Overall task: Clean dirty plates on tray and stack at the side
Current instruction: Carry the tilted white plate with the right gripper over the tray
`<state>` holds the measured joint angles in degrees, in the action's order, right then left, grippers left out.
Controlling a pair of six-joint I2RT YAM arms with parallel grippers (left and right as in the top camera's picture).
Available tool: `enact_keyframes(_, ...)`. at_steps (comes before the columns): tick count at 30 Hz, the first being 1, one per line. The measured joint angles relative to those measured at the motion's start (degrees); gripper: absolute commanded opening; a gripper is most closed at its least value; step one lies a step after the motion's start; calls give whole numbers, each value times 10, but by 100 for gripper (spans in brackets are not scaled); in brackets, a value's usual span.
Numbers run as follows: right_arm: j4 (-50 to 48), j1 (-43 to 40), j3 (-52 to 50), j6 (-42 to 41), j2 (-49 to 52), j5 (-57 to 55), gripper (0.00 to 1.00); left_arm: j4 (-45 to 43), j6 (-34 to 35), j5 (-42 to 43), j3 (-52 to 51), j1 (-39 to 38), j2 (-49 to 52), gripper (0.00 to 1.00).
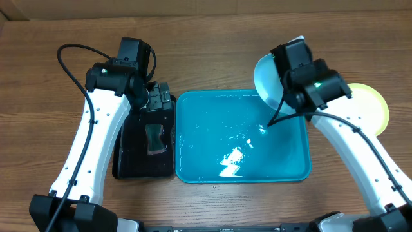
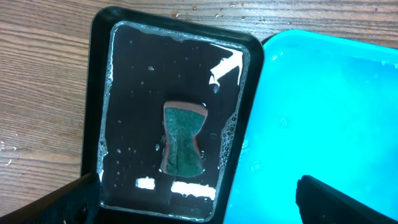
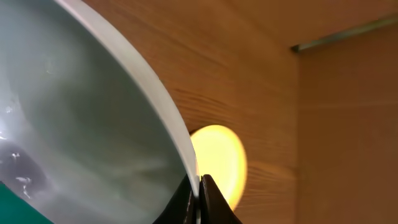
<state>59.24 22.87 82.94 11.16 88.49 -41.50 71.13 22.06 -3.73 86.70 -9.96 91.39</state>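
Note:
The cyan-blue tray (image 1: pixel 206 148) lies wet and glossy in the middle, with no plate lying in it. A light cyan plate (image 1: pixel 266 80) is held tilted over the tray's far right corner, my right gripper (image 1: pixel 286 103) shut on its rim. Up close, the right gripper (image 3: pixel 199 199) pinches that plate's (image 3: pixel 81 124) pale edge. A yellow-green plate (image 1: pixel 374 106) rests on the table right of the tray, seen beyond the fingers as a bright plate (image 3: pixel 219 158). My left gripper (image 1: pixel 158 106) hovers open over the black tray, holding nothing (image 2: pixel 199 205).
A black tray (image 2: pixel 99 93) with soapy water sits left of the cyan tray (image 2: pixel 323 112), touching its side. A green and brown sponge (image 2: pixel 183 138) lies in its middle. Bare wooden table surrounds both trays.

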Motion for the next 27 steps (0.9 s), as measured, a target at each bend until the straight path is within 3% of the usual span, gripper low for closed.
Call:
enact_keyframes(14, 49, 202, 0, 21, 0, -292, 4, 0, 0, -4, 0, 0, 0, 100)
enact_keyframes(27, 47, 252, 0, 21, 0, -422, 4, 0, 0, -11, 0, 0, 0, 100)
